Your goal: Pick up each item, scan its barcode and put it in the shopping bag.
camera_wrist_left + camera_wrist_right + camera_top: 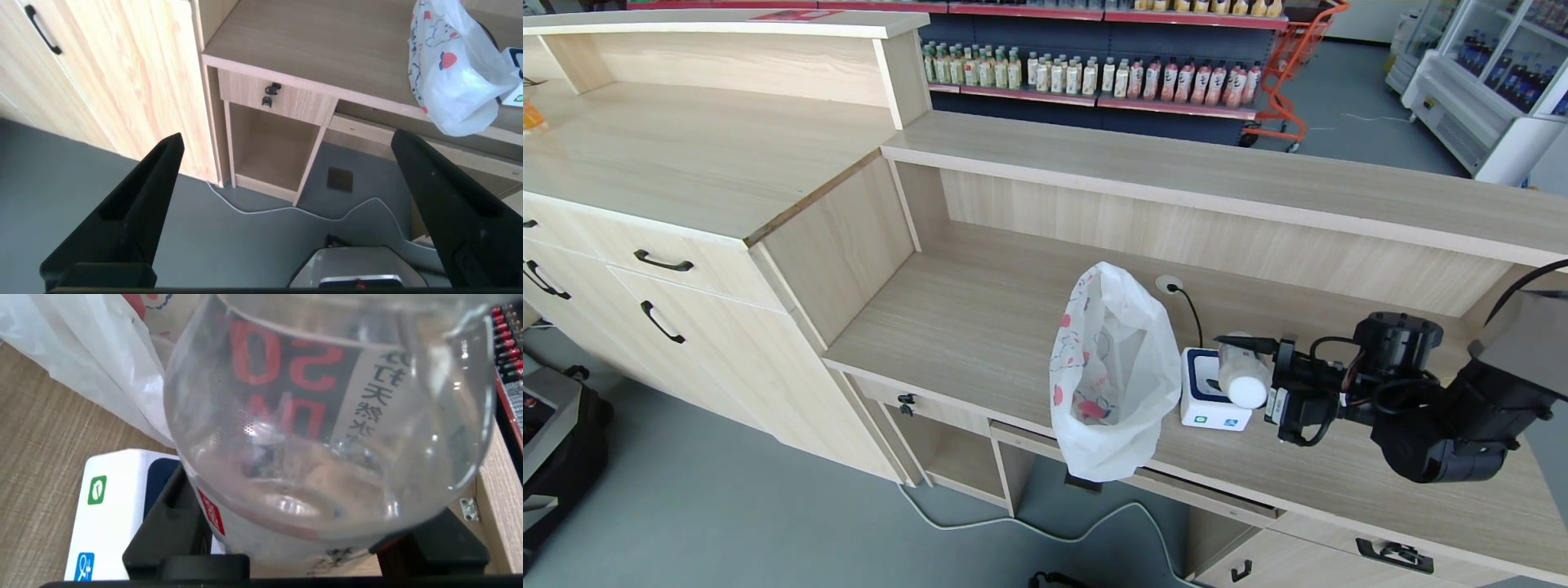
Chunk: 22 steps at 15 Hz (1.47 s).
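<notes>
A pale wooden checkout counter (964, 327) runs across the head view, with black-handled drawers (662, 263) in its taller left section. Farthest left, the left wrist view looks down past the left gripper (288, 137), whose two dark fingers (143, 204) are spread wide apart with nothing between them; it hangs over the grey floor in front of the counter, facing an open cubby (274, 151) under the counter's front edge and a pale cable (278, 206) trailing on the floor. Next to the right, the shopping bag (1111, 376), white plastic with red prints, stands open at the counter's front edge, its bottom sagging over that edge. Just beside the bag on its right sits a white scanner (1207, 408) with a blue top, and a black cord (1194, 314) runs from it back to a round hole in the counter. Over the scanner the right gripper (1258, 367) is pinching a bottle (1243, 382), lying tilted with one pale end toward the front edge. From the head view the bottle looks whitish; the right wrist view, up close, gives it clear walls and a label with red and dark print, black fingers (167, 531) either side, the scanner directly beneath and the bag beyond. Behind the counter, store shelves (1094, 77) hold rows of drinks
</notes>
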Motion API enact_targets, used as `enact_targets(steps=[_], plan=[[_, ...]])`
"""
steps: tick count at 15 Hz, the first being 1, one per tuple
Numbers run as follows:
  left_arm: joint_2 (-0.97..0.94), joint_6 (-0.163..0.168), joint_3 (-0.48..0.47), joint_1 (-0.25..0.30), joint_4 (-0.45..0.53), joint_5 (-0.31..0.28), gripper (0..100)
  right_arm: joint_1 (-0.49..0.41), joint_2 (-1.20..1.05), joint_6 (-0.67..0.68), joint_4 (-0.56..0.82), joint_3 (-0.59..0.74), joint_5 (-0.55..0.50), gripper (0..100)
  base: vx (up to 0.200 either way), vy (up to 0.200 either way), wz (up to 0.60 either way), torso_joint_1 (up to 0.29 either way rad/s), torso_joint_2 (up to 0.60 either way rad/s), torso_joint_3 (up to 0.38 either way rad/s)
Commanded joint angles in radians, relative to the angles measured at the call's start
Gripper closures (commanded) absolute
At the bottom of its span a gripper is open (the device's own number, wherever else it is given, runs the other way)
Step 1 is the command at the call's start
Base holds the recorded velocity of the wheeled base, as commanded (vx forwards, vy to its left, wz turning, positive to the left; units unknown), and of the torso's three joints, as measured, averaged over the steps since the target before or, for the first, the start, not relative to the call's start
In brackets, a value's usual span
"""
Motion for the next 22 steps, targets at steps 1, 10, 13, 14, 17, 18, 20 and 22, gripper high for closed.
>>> enact_targets(steps=[1,10,13,14,17,18,20,22], plan=[[0.000,0.000,0.000,0.000,0.000,0.000,0,0.010,0.020,0.002,0.000,-0.024,0.000,100,0.000,0.000,0.00,0.000,0.00,0.000],[0.000,0.000,0.000,0.000,0.000,0.000,0,0.061,0.083,0.072,-0.115,-0.050,-0.003,100,0.000,0.000,0.00,0.000,0.00,0.000],[0.000,0.000,0.000,0.000,0.000,0.000,0,0.062,0.100,0.073,-0.115,-0.065,-0.006,100,0.000,0.000,0.00,0.000,0.00,0.000],[0.000,0.000,0.000,0.000,0.000,-0.001,0,0.062,0.104,0.072,-0.115,-0.065,-0.006,100,0.000,0.000,0.00,0.000,0.00,0.000],[0.000,0.000,0.000,0.000,0.000,0.000,0,0.066,0.111,0.072,-0.116,-0.074,-0.006,100,0.000,0.000,0.00,0.000,0.00,0.000],[0.000,0.000,0.000,0.000,0.000,0.000,0,0.069,0.117,0.073,-0.115,-0.087,-0.008,100,0.000,0.000,0.00,0.000,0.00,0.000],[0.000,0.000,0.000,0.000,0.000,0.000,0,0.069,0.123,0.075,-0.115,-0.105,-0.008,100,0.000,0.000,0.00,0.000,0.00,0.000],[0.000,0.000,0.000,0.000,0.000,0.000,0,0.069,0.123,0.078,-0.115,-0.110,-0.008,100,0.000,0.000,0.00,0.000,0.00,0.000]])
